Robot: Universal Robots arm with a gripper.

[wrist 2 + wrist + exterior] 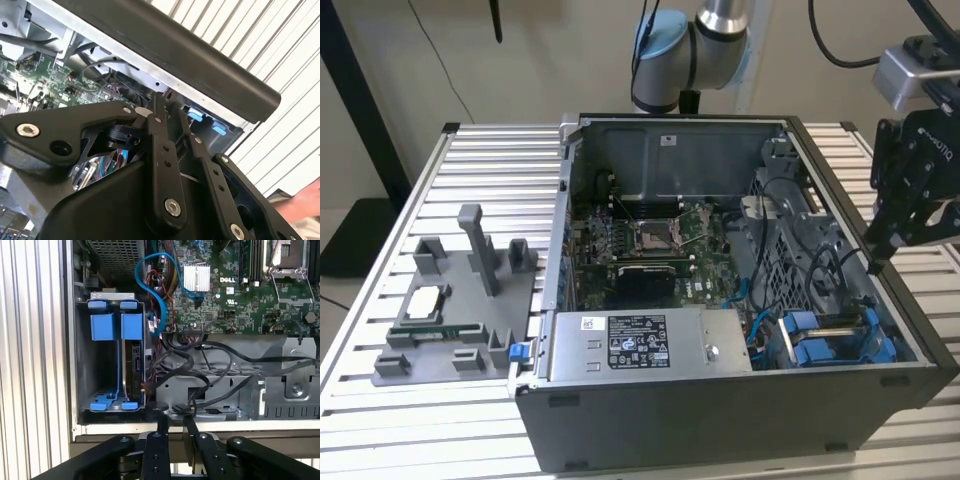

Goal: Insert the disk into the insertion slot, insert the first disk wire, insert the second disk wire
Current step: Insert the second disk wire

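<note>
An open case (720, 420) lies on the slatted table (490, 160), motherboard (650, 240) up, power supply (650, 345) along its near wall. Beside it (toward the exterior view's left) a grey jig (480, 250) carries a chip (425, 302) and memory stick (435, 331). A blue cable (160, 295) loops at the motherboard's edge.

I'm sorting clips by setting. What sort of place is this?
Probably a robotics lab bench set up for computer assembly: an open computer case sits on a slatted metal table, beside a grey fixture holding loose parts, with a robot arm behind.
</note>
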